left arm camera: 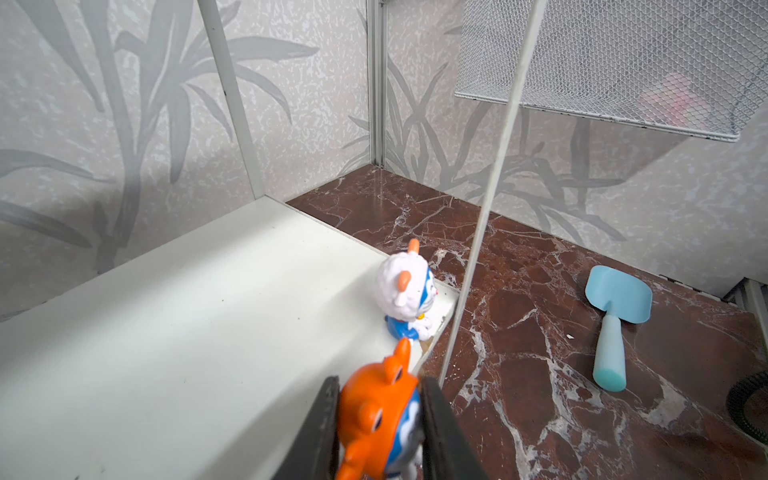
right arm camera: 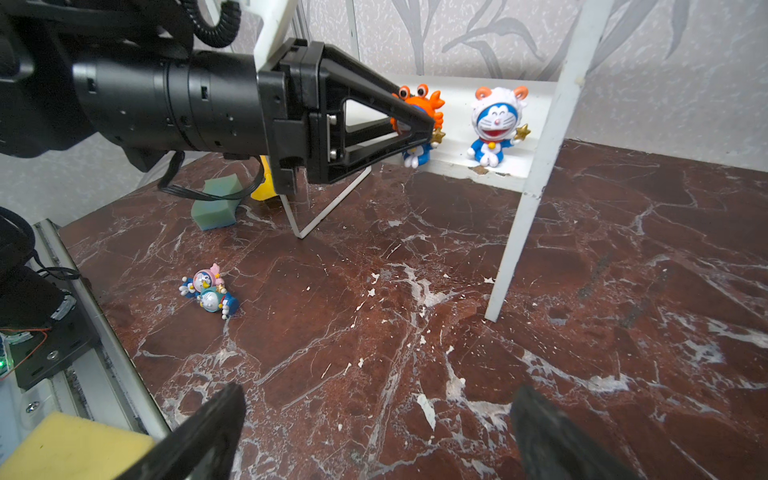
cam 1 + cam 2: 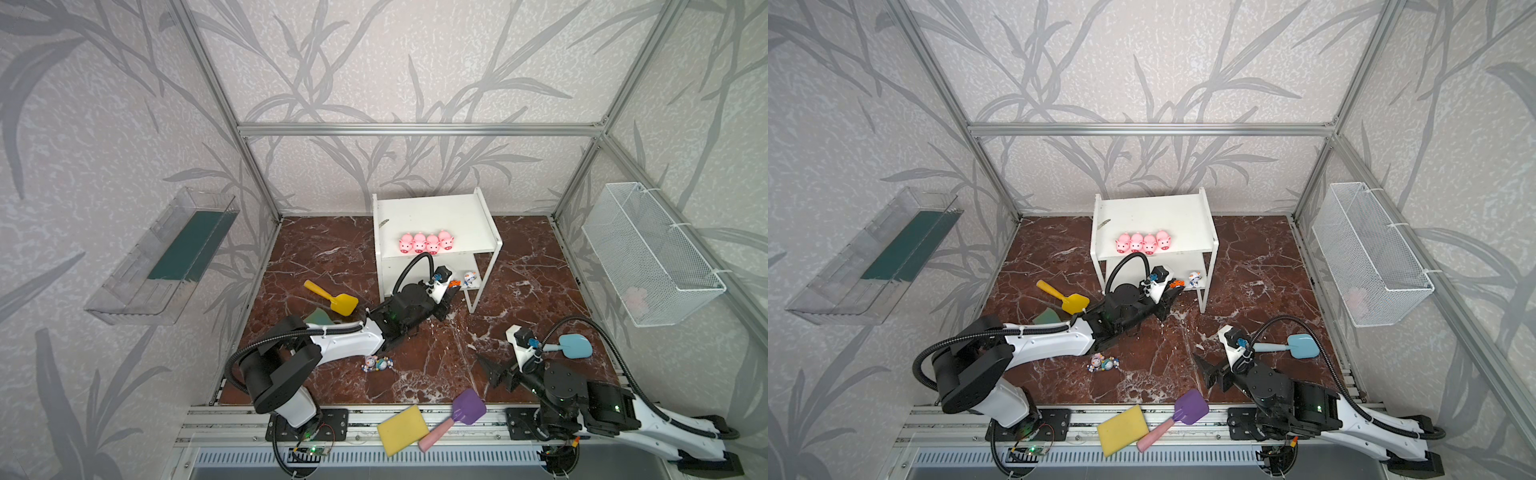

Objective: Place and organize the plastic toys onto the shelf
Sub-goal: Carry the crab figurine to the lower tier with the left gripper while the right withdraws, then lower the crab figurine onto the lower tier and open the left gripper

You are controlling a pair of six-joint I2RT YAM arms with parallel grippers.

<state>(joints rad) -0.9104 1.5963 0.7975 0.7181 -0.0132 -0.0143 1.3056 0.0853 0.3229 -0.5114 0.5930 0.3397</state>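
The left pincer [image 2: 430, 124] clamps narrowly on the orange figurine [image 1: 374, 415] at the near edge of the shelf's [image 3: 485, 216] lower board [image 1: 166, 332], just left of the upright white-blue figurine [image 1: 405, 291]. Four pink pigs [image 3: 426, 242] line the top board [image 3: 432, 212]. The pink figurine [image 2: 205, 277] and teal figurine [image 2: 214, 301] lie touching on the tabletop [image 3: 436, 374], near left. The right pincer [image 2: 380, 397] gapes wide and empty over the near right of the tabletop.

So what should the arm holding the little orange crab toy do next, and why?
Probably open its jaws gently and let go. The left gripper is shut on the orange figurine, which seems to sit upright at the front edge of the shelf's lower board, beside the white-blue figurine. The pink and teal figurines lie on the table, not yet shelved.
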